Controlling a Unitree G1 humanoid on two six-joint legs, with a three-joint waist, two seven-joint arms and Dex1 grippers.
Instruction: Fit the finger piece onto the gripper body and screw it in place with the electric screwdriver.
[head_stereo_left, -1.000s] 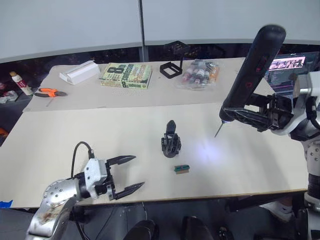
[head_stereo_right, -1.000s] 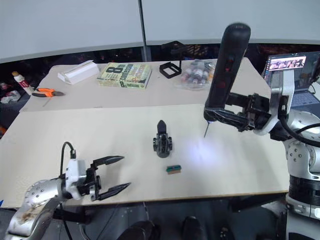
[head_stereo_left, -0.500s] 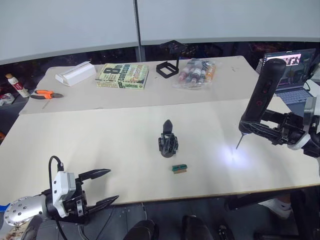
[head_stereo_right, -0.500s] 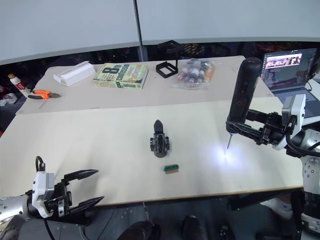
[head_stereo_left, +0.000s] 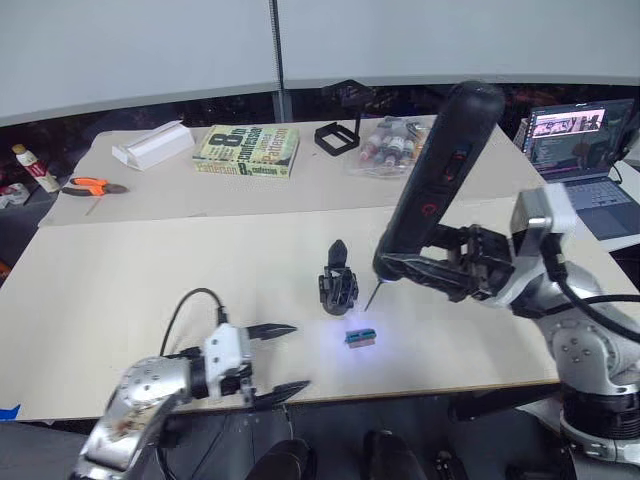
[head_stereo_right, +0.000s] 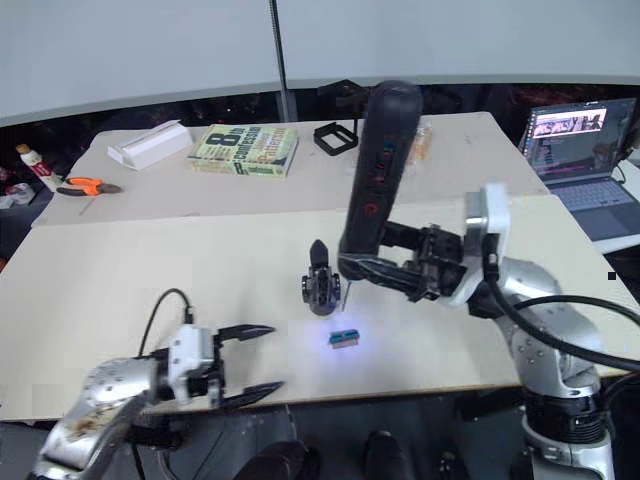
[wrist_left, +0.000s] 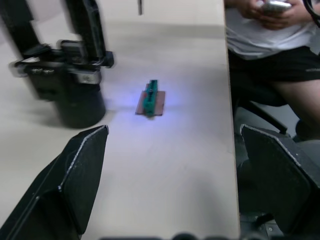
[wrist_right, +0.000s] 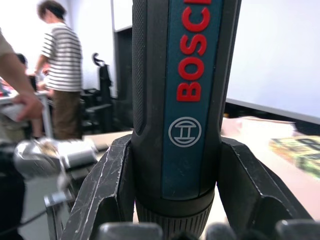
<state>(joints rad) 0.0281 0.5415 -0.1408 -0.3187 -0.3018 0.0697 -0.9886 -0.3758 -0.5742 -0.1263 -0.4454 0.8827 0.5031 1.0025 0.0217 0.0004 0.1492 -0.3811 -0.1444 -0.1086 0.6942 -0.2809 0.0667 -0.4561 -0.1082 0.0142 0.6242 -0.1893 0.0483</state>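
The screwdriver (head_stereo_left: 437, 180), clamped in the right gripper (head_stereo_left: 440, 268), has been brought beside the body (head_stereo_left: 339, 288) bearing the finger piece (head_stereo_left: 338, 250). The left gripper (head_stereo_left: 275, 360) is spread, empty.

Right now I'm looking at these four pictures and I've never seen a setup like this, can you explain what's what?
It's a two-armed robot at a table. Two pictures come from its head, one from each wrist. The right gripper clamps the electric screwdriver, bit tilted down beside the gripper body, which stands mid-table with the finger piece on top. A small green block lies nearby. The left gripper hangs open at the near edge. A book, pliers and laptop lie farther off. A seated person appears in the left wrist picture.
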